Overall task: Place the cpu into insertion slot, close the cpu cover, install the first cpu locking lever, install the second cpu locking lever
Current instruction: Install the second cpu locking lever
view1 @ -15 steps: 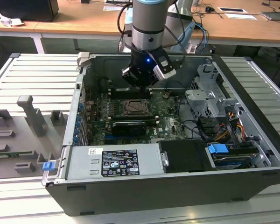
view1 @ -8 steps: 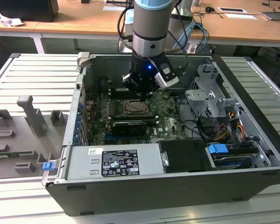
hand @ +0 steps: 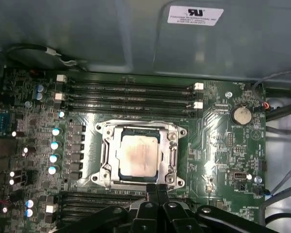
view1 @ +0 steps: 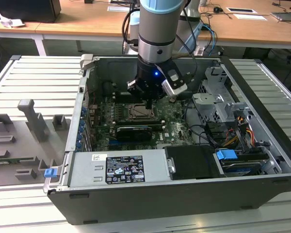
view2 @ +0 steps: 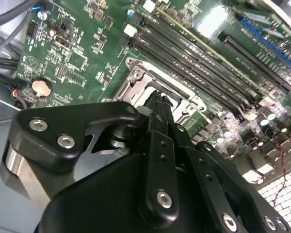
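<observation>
With the cpu [hand: 139, 156] already seated in the insertion slot [hand: 112, 141] under the closed cpu cover [hand: 173, 154], the gripper [hand: 156, 188] — fingers pressed together, empty — hovers at the socket's edge — seemingly the lever stage, calling for a precise push.

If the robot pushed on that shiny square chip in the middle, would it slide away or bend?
Probably neither. The cpu lies flat in the insertion slot with the cpu cover framing its edges, so it likely stays put. Its metal top looks stiff, not bendy. The gripper sits at the cover's edge.
</observation>
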Available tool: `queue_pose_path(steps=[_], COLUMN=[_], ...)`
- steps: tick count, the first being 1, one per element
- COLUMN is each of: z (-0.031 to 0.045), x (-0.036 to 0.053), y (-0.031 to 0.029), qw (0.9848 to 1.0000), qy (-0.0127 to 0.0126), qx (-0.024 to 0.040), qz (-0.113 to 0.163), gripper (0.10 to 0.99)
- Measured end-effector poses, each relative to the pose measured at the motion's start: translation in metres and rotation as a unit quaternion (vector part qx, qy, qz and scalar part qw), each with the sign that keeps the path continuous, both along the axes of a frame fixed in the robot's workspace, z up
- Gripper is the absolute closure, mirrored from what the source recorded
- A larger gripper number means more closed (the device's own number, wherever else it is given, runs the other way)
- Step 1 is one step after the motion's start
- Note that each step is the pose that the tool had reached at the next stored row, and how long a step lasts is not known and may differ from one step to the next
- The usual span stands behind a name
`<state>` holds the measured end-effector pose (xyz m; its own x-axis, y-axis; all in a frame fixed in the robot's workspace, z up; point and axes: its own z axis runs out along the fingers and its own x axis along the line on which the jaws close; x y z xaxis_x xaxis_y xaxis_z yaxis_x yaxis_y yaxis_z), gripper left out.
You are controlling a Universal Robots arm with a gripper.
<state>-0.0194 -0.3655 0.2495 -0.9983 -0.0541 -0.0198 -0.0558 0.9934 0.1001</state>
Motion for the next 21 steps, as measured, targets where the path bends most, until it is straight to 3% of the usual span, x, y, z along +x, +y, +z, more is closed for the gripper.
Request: queue_pose_path(steps=[3,6,12,18,21], z=[-0.0033,-0.0051,-0.0064,-0.0071,-0.0078], x=[-0.0002,-0.0021,-0.0027,-0.0026,-0.0027], y=[-0.0067,-0.0075,-0.0082,-0.0092,-0.0144], qw=[1.0000,1.0000,0.9992,0.9986,0.9983], qy=[0.0000,0.0000,0.0000,0.0000,0.0000], qx=[0.0027,0.0073,0.0388,0.0529,0.0589], qz=[0.000,0.001,0.001,0.001,0.001], gripper=[0.980,0.980,0.980,0.980,0.980])
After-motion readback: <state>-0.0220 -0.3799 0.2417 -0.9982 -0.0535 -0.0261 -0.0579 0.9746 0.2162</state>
